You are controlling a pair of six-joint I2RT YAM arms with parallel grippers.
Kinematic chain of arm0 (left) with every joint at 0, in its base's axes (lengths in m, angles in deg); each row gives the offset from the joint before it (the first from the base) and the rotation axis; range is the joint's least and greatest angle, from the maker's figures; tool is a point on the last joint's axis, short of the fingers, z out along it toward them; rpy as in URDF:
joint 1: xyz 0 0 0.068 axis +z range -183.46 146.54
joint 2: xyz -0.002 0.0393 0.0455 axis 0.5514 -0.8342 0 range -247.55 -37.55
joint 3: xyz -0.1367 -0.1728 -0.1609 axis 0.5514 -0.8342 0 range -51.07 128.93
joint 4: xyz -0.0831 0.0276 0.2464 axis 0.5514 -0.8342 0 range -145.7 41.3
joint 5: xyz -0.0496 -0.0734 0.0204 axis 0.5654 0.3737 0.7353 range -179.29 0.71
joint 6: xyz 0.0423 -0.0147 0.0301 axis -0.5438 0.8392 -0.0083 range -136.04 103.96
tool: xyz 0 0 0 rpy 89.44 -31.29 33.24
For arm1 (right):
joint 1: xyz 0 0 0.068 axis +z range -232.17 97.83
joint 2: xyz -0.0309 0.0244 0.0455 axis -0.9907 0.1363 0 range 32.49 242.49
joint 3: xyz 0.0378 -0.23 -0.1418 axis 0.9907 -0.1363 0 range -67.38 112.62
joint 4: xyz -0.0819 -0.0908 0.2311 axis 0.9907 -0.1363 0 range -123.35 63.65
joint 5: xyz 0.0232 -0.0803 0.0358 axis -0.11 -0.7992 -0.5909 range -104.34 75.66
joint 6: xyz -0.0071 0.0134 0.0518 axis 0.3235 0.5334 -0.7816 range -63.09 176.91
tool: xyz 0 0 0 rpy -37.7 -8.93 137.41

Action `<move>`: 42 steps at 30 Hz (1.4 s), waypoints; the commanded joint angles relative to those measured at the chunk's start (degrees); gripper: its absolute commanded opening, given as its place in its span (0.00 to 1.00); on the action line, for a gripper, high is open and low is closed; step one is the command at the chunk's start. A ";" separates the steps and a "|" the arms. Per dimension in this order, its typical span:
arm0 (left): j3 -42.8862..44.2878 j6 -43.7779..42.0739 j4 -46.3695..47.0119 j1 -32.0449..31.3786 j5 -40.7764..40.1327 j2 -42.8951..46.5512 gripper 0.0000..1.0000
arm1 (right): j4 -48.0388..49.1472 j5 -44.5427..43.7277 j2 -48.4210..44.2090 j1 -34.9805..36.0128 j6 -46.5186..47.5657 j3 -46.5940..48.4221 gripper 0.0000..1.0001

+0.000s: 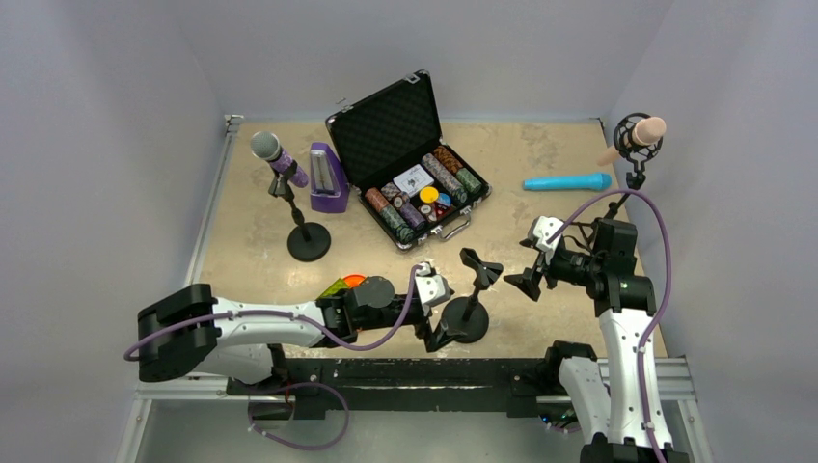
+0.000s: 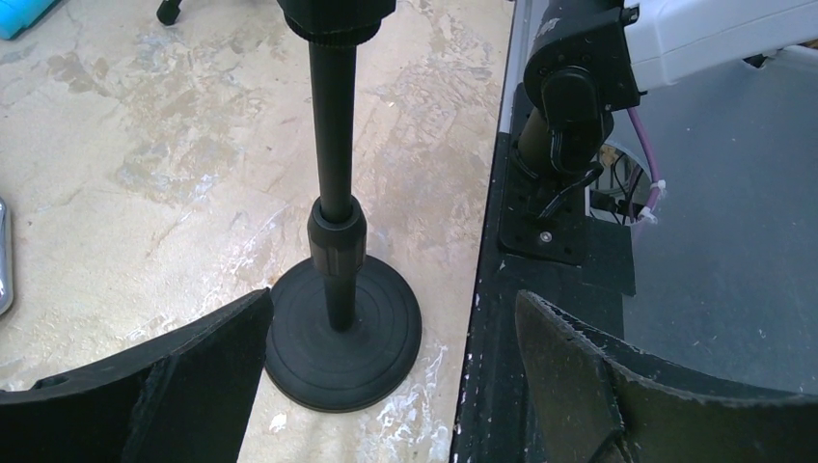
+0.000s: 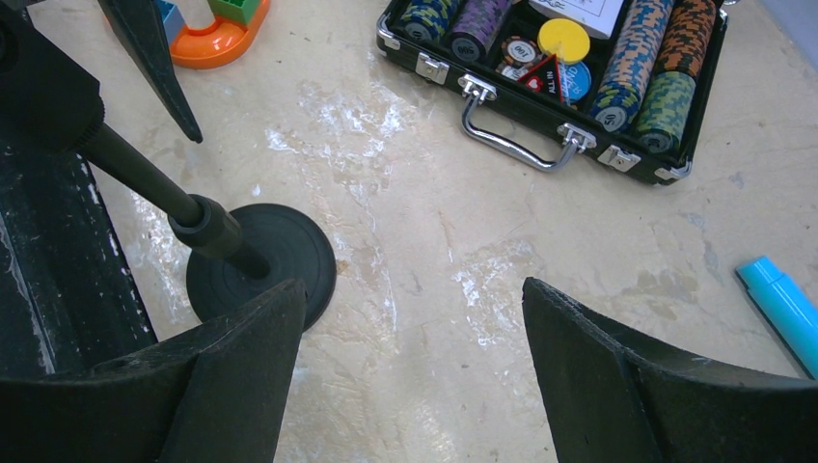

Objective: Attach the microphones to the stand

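Note:
The glittery purple microphone (image 1: 277, 154) sits clipped in the left stand (image 1: 307, 236). At the far right, the pale pink microphone (image 1: 644, 132) rests in a round mount. The cyan microphone (image 1: 567, 181) (image 3: 783, 311) lies flat on the table. An empty stand (image 1: 470, 313) (image 2: 338, 241) (image 3: 259, 262) with a bare clip (image 1: 480, 267) is near the front edge. My left gripper (image 1: 439, 328) (image 2: 391, 318) is open, beside that stand's pole, well above its round base. Open too, my right gripper (image 1: 527, 283) (image 3: 413, 309) hovers just right of the clip and holds nothing.
An open black case of poker chips (image 1: 410, 164) (image 3: 569, 68) stands at the back middle, with a purple metronome-shaped box (image 1: 328, 178) to its left. An orange and green toy (image 1: 345, 286) (image 3: 217, 29) lies by my left arm. The black mounting rail (image 2: 540, 289) runs along the near edge.

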 commanded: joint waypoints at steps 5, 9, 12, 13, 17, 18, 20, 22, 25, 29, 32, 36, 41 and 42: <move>2.42 0.67 5.99 -0.32 0.19 -1.62 0.99 | 1.32 -0.20 0.19 -0.28 -0.63 -0.23 0.85; 2.84 0.05 7.30 -0.32 0.14 -2.90 0.99 | 1.37 -0.33 0.47 -0.31 -0.70 -0.24 0.85; 3.94 -0.58 7.85 -0.32 0.17 -4.16 0.99 | 1.32 -0.35 0.75 -0.24 -0.74 -0.16 0.85; 4.45 -0.76 7.90 -0.32 0.05 -4.61 0.99 | 1.32 -0.29 0.60 -0.28 -0.78 -0.15 0.85; 5.70 -0.98 9.19 -0.32 -2.25 -6.57 0.99 | 1.57 -0.54 0.57 -0.26 -1.11 -0.24 0.85; 5.83 -1.05 9.93 -0.32 -3.24 -6.94 0.99 | 1.58 -0.55 0.57 -0.30 -1.13 -0.28 0.85; 5.78 -1.30 11.24 -0.32 -5.50 -7.50 0.98 | 1.65 -0.61 0.51 -0.29 -1.09 -0.33 0.85; 5.69 -1.88 13.46 -0.32 -7.04 -8.07 0.96 | 1.60 -0.55 0.57 -0.26 -1.14 -0.33 0.85; 5.85 -2.40 16.20 -0.32 -9.15 -9.15 0.92 | 1.67 -0.63 0.71 -0.30 -1.14 -0.25 0.85; 5.88 -1.79 19.03 -0.32 -11.08 -10.65 0.85 | 1.63 -0.64 0.54 -0.25 -1.20 -0.32 0.85; 5.61 -1.07 21.39 -0.32 -12.20 -11.67 0.78 | 1.63 -0.68 0.61 -0.31 -1.21 -0.33 0.85; 5.77 -0.32 23.36 -0.32 -12.03 -12.31 0.69 | 1.65 -0.64 0.70 -0.26 -1.22 -0.33 0.85; 5.95 -0.04 24.95 -0.32 -10.52 -12.83 0.58 | 1.64 -0.71 0.73 -0.26 -1.22 -0.33 0.85; 5.96 -0.04 25.27 -0.32 -10.12 -12.98 0.55 | 1.61 -0.70 0.76 -0.31 -1.21 -0.32 0.85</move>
